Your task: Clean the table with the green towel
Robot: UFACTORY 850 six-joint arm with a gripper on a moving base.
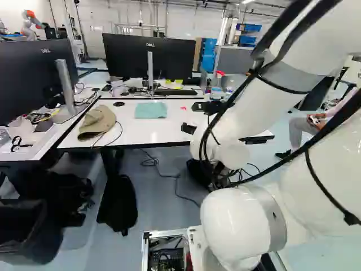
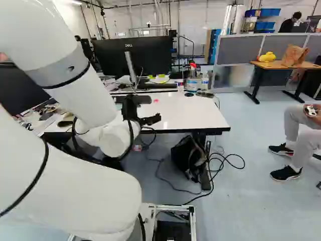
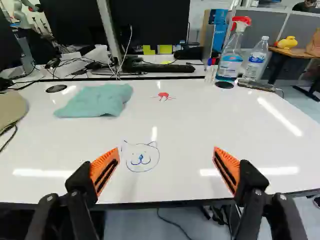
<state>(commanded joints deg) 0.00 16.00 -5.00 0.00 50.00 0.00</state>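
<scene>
In the left base view my gripper [image 1: 193, 117] is over the white table [image 1: 130, 132], to the right of the crumpled green towel [image 1: 150, 110]. Seen from the wrist, the gripper [image 3: 166, 165] stands wide open above the table's near edge, nothing between its pads. The towel [image 3: 95, 101] lies ahead and off to one side, apart from the fingers. A blue cat-face drawing [image 3: 141, 157] marks the tabletop just ahead of the fingers. Farther off is a small red drawing [image 3: 163, 95].
A spray bottle [image 3: 231, 60] and a clear bottle [image 3: 256, 57] stand at the table's far corner. A tan cap [image 1: 97, 121] lies beyond the towel's side, with a cable. Monitors [image 1: 149, 56] rise behind. A black bag [image 2: 189, 156] and cables lie under the table.
</scene>
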